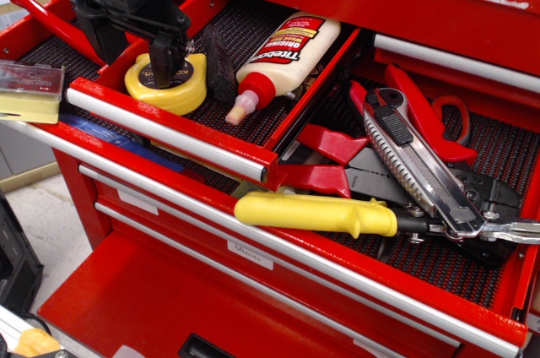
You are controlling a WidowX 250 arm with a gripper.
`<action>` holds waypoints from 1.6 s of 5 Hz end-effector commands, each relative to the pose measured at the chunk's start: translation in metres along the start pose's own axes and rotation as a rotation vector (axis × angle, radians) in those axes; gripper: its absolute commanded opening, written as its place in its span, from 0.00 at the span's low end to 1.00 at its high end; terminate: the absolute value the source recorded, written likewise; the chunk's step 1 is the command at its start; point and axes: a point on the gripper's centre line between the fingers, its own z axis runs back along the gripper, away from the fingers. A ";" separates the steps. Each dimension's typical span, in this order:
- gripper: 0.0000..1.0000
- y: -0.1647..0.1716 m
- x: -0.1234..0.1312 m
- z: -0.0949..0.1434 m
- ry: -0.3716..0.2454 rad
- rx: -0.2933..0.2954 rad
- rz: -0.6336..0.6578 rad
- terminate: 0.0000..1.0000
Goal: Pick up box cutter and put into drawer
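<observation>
The box cutter (418, 164) is a long silver knife with a black slider and a black and silver butt end. It lies diagonally in the wide open drawer (422, 303) at the right, resting on top of other tools. My black gripper (162, 71) is far from it at the upper left, over the small upper drawer (164, 127). Its fingers look pressed together, pointing down over the face of a yellow tape measure (173, 96). It holds nothing.
The small drawer also holds a glue bottle (283, 58) and a black pad (218, 58). Under the cutter lie red-handled snips (325, 164), a yellow-handled tool (316, 213) and a red-handled tool (434, 117). A red-handled tool (51, 24) and a clear box (29, 88) are at the far left.
</observation>
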 end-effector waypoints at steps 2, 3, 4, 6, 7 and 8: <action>1.00 -0.043 0.013 0.035 0.113 0.005 0.240 0.00; 1.00 -0.090 0.026 0.056 0.118 0.113 0.432 0.00; 1.00 -0.138 0.037 0.048 0.118 0.052 0.620 0.00; 1.00 -0.197 0.048 0.016 0.097 0.027 0.575 0.00; 1.00 -0.206 0.051 0.019 0.094 -0.008 0.545 0.00; 1.00 -0.212 0.050 0.013 0.090 -0.027 0.546 0.00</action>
